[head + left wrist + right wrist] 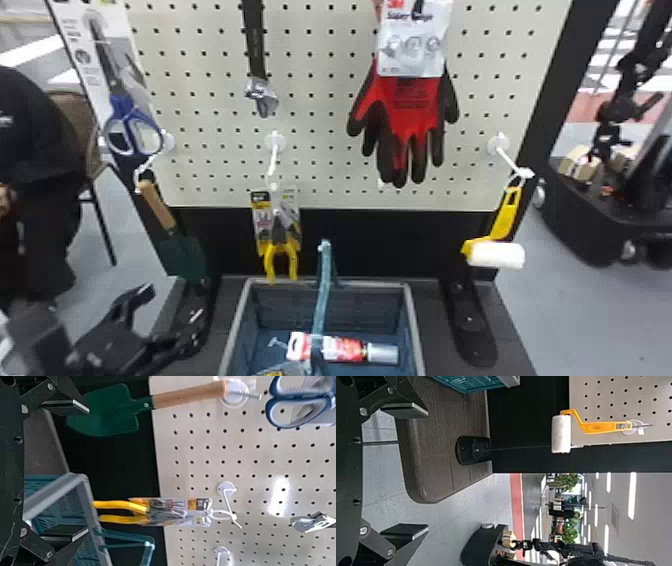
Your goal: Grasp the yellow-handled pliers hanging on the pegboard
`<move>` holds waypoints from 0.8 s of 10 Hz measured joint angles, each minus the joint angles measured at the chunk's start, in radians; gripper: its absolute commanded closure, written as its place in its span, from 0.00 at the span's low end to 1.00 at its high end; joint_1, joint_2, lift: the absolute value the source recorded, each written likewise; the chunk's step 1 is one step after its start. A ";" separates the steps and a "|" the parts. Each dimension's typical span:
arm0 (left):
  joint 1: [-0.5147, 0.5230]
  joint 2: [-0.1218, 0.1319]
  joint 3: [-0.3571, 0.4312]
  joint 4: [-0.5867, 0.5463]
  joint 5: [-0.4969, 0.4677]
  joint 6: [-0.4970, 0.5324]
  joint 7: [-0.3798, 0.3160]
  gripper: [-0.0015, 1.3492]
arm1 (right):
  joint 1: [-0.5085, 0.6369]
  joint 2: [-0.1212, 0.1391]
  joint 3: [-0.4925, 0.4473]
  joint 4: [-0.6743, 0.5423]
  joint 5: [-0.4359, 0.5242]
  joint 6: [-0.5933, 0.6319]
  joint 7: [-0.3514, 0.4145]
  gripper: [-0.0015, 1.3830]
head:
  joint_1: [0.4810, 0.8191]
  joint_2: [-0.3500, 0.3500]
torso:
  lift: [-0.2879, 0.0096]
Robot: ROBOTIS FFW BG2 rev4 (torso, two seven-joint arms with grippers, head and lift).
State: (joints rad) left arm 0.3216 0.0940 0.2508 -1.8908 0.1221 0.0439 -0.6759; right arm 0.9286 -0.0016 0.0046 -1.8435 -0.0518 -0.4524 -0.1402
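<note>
Left pincer point(79, 471): wide open, empty — facing the pliers point(150, 510), well short of them
Pliers: carded on a pegboard point(325, 150) hook point(273, 150); yellow handles hang free above the basket point(235, 320) rim, likely the spot to grip
Right pincer point(404, 470): wide open, empty — off by the paint roller point(561, 433)

One yellow-handled pliers point(279, 239), one scissors point(131, 127), one trowel point(175, 240), one wrench point(255, 50), one roller point(496, 254), one basket point(234, 325), one tube point(345, 350); gloves point(405, 115) possibly two.

Grey tiled floor point(455, 514) with a red stripe point(516, 506).

Yellow-handled pliers point(280, 239) in carded packaging, handles down, on a white pegboard point(330, 150) hook.
</note>
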 measured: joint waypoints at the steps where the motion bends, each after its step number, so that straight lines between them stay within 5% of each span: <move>1: -0.078 0.020 -0.019 0.049 0.005 0.015 -0.040 0.18 | -0.006 0.001 0.000 0.005 0.002 0.002 0.008 0.19 | 0.20 0.50 | 0.63; 8: -0.558 0.133 -0.188 0.454 0.067 0.123 -0.327 0.18 | -0.049 0.002 0.000 0.033 0.009 0.009 0.042 0.19 | 0.20 0.50 | 0.63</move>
State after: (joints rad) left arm -0.2361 0.2265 0.0630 -1.4367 0.1888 0.1668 -1.0024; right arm 0.8792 0.0000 0.0046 -1.8109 -0.0430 -0.4433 -0.0980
